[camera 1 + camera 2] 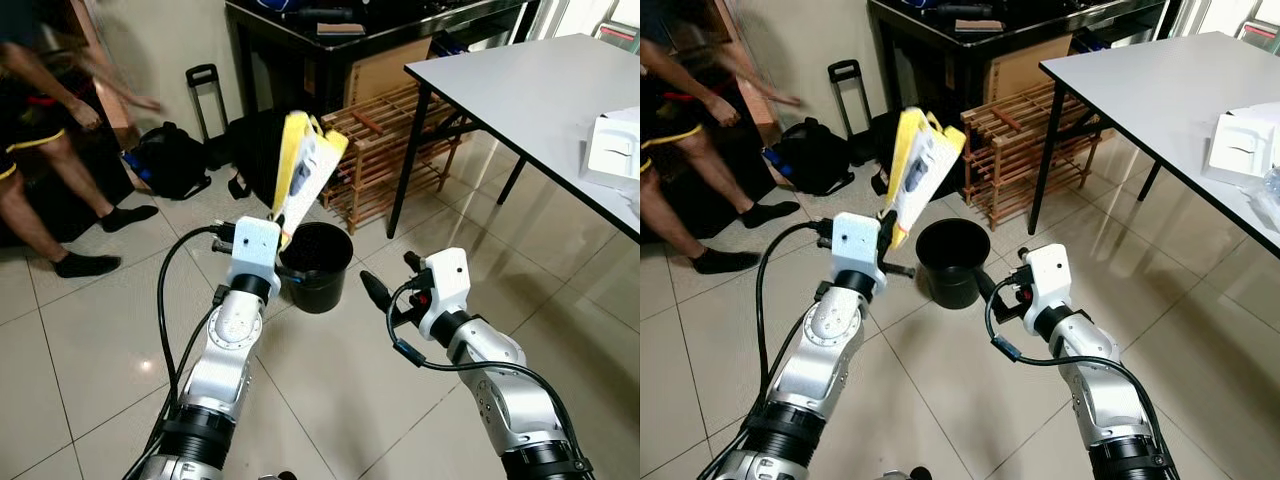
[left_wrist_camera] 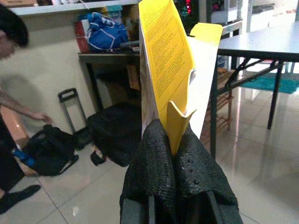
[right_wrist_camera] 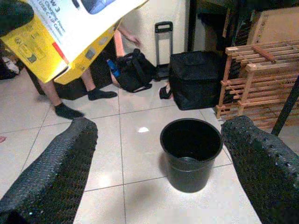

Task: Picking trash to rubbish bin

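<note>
My left gripper (image 1: 279, 224) is shut on the lower edge of a flattened yellow and white cardboard box (image 1: 304, 168), holding it upright above the near left rim of the black rubbish bin (image 1: 316, 266). In the left wrist view the two fingertips (image 2: 154, 154) pinch a yellow flap of the box (image 2: 167, 60). My right gripper (image 1: 392, 278) is open, low and just right of the bin, pointing at it. The right wrist view shows the bin (image 3: 190, 151) standing on the tiles between the spread fingers (image 3: 56, 172), with the box (image 3: 60, 32) hanging above it.
A person (image 1: 45, 130) sits at the far left beside black bags (image 1: 170, 160). Behind the bin are a black case (image 1: 255, 140) and a wooden rack (image 1: 390, 150). A grey table (image 1: 530, 90) with a white box (image 1: 615, 145) stands on the right.
</note>
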Controlling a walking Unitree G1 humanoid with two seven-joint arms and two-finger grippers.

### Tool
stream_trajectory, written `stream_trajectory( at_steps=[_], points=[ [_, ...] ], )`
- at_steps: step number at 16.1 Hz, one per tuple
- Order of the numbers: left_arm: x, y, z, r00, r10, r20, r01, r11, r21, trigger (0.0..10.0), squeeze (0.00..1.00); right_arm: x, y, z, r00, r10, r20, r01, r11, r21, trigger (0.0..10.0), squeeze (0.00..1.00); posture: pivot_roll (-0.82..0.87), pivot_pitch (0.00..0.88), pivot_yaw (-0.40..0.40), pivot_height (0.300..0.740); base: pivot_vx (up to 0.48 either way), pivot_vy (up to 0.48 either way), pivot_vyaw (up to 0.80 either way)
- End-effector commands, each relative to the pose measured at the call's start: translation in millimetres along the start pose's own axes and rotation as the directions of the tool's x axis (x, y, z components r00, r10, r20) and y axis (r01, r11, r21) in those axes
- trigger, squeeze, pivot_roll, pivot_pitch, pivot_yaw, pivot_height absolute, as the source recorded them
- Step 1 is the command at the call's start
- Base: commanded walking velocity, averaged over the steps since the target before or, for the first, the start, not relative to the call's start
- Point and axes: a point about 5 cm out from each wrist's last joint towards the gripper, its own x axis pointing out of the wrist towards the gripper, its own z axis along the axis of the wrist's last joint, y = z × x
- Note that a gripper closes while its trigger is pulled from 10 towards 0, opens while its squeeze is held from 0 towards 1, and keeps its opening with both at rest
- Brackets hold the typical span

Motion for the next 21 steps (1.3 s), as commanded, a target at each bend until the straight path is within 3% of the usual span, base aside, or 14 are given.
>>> stream_trajectory(
  at_steps=[1, 3, 5, 10, 14, 21],
  points=[
    [-3.7, -1.7, -7.8, 0.999, -0.021, -0.033, 0.021, 1.000, -0.013, 10.0, 0.00, 0.5, -3.1, 17.7, 0.996, -0.005, 0.087, -0.001, 0.997, 0.072, 10.0, 0.00, -0.07, 0.123, 0.051, 0.740, 0.000, 0.000, 0.00],
    [-4.1, -1.4, -10.2, 0.999, -0.023, -0.042, 0.022, 1.000, -0.015, 10.0, 0.00, 0.3, -5.4, 26.0, 0.992, -0.007, 0.129, -0.009, 0.993, 0.118, 10.0, 0.00, -0.07, 0.123, 0.048, 0.740, 0.000, 0.000, 0.00],
    [-5.1, -2.7, -14.6, 0.998, -0.028, -0.063, 0.028, 1.000, -0.013, 10.0, 0.00, 0.5, -5.2, 20.7, 0.995, -0.001, 0.095, -0.007, 0.997, 0.078, 10.0, 0.00, -0.07, 0.123, 0.044, 0.740, 0.000, 0.000, 0.00],
    [-8.5, -1.2, -27.2, 0.992, -0.025, -0.127, 0.023, 1.000, -0.012, 10.0, 0.00, 0.5, -1.5, 18.6, 0.996, 0.019, 0.084, -0.027, 0.996, 0.089, 10.0, 0.00, -0.07, 0.126, 0.039, 0.740, 0.000, 0.000, 0.00],
    [-8.1, 1.5, -29.0, 0.990, -0.018, -0.142, 0.010, 0.998, -0.058, 10.0, 0.00, 0.8, -2.2, 17.7, 0.997, 0.027, 0.074, -0.034, 0.996, 0.087, 10.0, 0.00, -0.06, 0.128, 0.036, 0.740, 0.000, 0.000, 0.00],
    [-7.3, -0.3, -28.1, 0.990, -0.040, -0.137, 0.031, 0.997, -0.067, 10.0, 0.00, 0.7, 0.5, 16.0, 0.996, 0.070, 0.059, -0.075, 0.994, 0.081, 10.0, 0.00, -0.06, 0.126, 0.035, 0.740, 0.000, 0.000, 0.00]
  ],
)
